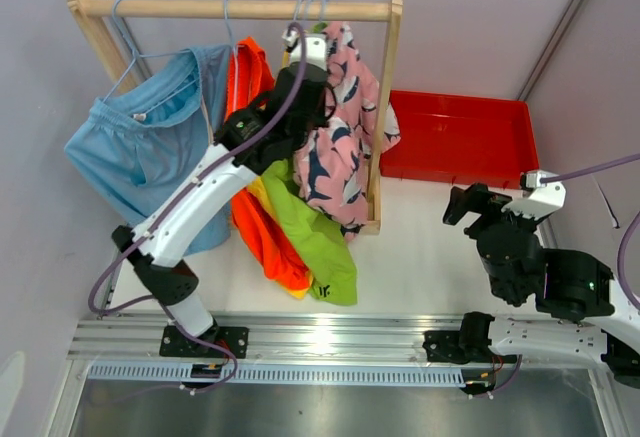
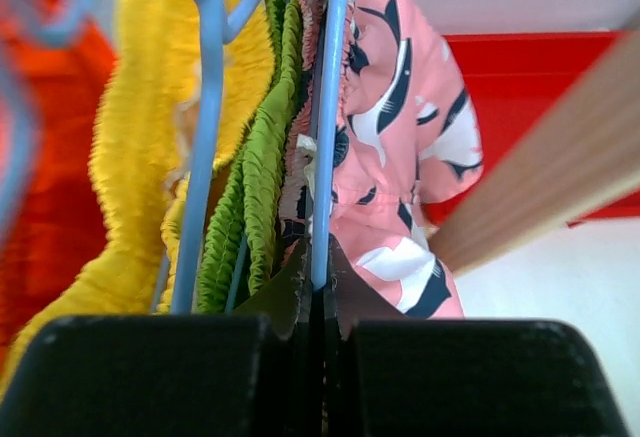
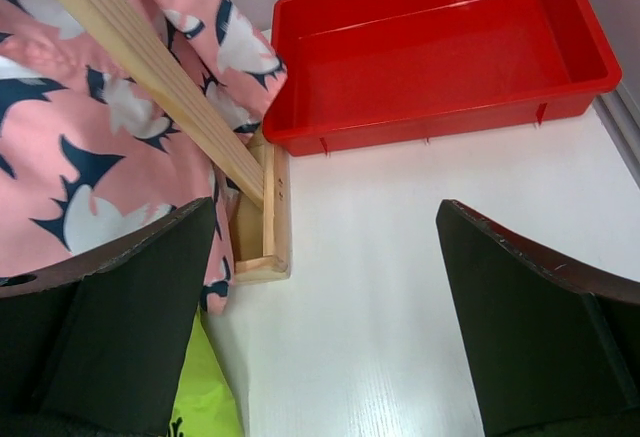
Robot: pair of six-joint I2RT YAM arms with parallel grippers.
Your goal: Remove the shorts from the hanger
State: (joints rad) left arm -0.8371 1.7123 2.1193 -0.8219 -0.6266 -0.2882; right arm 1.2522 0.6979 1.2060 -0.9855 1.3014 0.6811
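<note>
- Left fingers [image 2: 160, 377] are pressed together on the thin blue hanger [image 2: 322, 137], with no gap visible between them; a fold of fabric may be pinched in with the wire, though this cannot be confirmed.
- Right fingers [image 3: 110, 307] are spread wide and hold nothing. They hover over the table [image 3: 380, 287] at 4 o'clock in the top view, near the rack post [image 3: 150, 67] and the red bin [image 3: 440, 47].
- Location: the gripped hanger carries the pink shorts [image 2: 400, 157], which hang from the wooden rod [image 1: 240, 7] at 12 o'clock, at the rack's right end. The lime green shorts [image 2: 262, 177] touch them on the left, with the yellow shorts [image 2: 140, 137] beyond.
- The orange-red shorts [image 1: 265, 242] and light blue shorts [image 1: 150, 147] hang further along toward 10 o'clock. All five pairs are on the rack, and none is off yet.
- Step in hand, by judgement: securing the pink pair's hanger before taking the garment off it.
- Next move, by judgement: slide the pink pair's hanger left along the rod, then let go of it. The neighbouring green waistband is a snag risk.
- Orientation: the pink shorts hang with their long axis vertical, waistband up at the rod and leg hems pointing down to the table. In the top view they run from 12 toward 6 o'clock.
</note>
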